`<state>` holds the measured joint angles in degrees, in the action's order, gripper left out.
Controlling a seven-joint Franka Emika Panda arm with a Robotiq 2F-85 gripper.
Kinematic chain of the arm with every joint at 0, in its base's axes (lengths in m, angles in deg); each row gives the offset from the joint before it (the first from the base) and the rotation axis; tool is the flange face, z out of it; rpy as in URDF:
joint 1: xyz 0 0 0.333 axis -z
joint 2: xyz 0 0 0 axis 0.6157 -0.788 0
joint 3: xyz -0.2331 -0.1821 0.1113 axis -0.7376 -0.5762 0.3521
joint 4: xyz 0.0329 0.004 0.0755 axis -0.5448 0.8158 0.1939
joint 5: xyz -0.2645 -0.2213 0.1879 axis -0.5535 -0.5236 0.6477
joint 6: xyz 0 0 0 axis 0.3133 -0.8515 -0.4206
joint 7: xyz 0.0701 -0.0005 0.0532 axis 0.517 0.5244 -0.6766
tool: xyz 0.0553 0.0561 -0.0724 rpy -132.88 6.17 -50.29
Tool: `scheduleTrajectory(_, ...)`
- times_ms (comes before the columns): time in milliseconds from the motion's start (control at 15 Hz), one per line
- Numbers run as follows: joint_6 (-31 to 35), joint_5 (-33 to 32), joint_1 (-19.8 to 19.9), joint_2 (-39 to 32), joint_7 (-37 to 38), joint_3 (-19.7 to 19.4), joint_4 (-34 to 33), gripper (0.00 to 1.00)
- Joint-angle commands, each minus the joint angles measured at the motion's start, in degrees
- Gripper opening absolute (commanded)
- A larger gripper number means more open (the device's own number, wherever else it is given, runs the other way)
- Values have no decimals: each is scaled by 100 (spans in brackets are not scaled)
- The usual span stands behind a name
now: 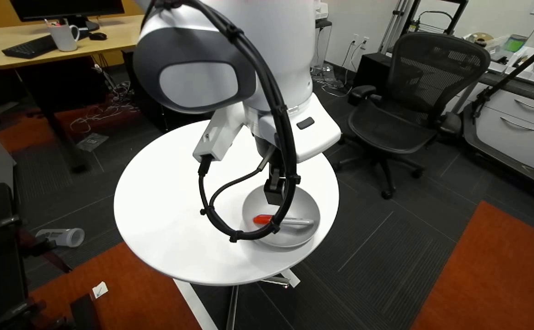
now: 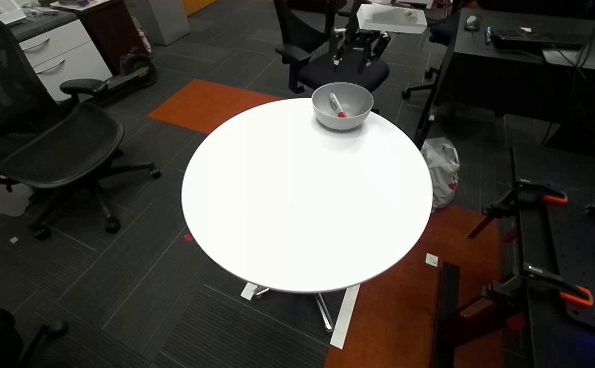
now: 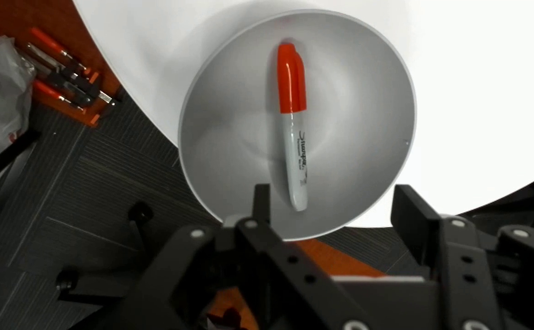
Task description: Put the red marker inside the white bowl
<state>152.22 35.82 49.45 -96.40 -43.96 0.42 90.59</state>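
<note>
Red at the cap and whitish along the barrel, the marker [image 3: 293,126] lies inside the bowl [image 3: 363,91], stretched lengthwise across its hollow; both exterior views show it there too. Small dark lettering runs along the barrel. Black fingers [image 3: 416,215] hang above the bowl, spread wide apart and holding nothing. The marker lies below them, and in an exterior view a gap shows between the fingertips [image 2: 336,59] and the bowl's rim. Seen from the wrist, the cap points to the side of the bowl farther from the fingers, while the whitish end comes toward the side nearer them. That end shows between the two fingertips, closer to the one that overlaps the bowl in this view; the opposite one appears just outside the bowl's rim.

Pale grey and smooth, the bowl stands upright on the round white bench [image 2: 297,204], close to the edge. In an exterior view the white arm [image 1: 294,55] reaches down over the bowl, and a black cable [image 1: 287,142] loops in front of it, hiding part of the marker. There, to the right of the bowl and farther back, stands an office chair [image 1: 388,128]; behind the bowl and well to its left is a desk [image 1: 125,30] bearing a mug [image 1: 66,39]. In an exterior view a plastic bag [image 2: 440,168] sits to the right of the bowl, past the bench's edge.
</note>
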Motion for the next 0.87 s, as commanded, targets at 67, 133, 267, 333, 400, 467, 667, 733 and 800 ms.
scheduleTrajectory(67, -151, 153, 85, 48, 53, 91, -26, 100)
scheduleTrajectory(133, -150, 167, 91, 48, 37, 102, -24, 100)
scheduleTrajectory(267, -151, 181, 91, 52, 31, 113, -17, 100)
scheduleTrajectory(333, -166, 171, 83, 50, 38, 109, -19, 100)
scheduleTrajectory(400, -199, 123, 58, 36, 67, 84, -29, 100)
scheduleTrajectory(467, -27, 35, 27, 4, 18, 48, -6, 100)
scheduleTrajectory(667, -45, 35, 27, 3, 17, 48, -6, 100)
scheduleTrajectory(733, -45, 35, 27, 3, 17, 48, -6, 100)
scheduleTrajectory(800, -46, 35, 27, 3, 17, 48, -6, 100)
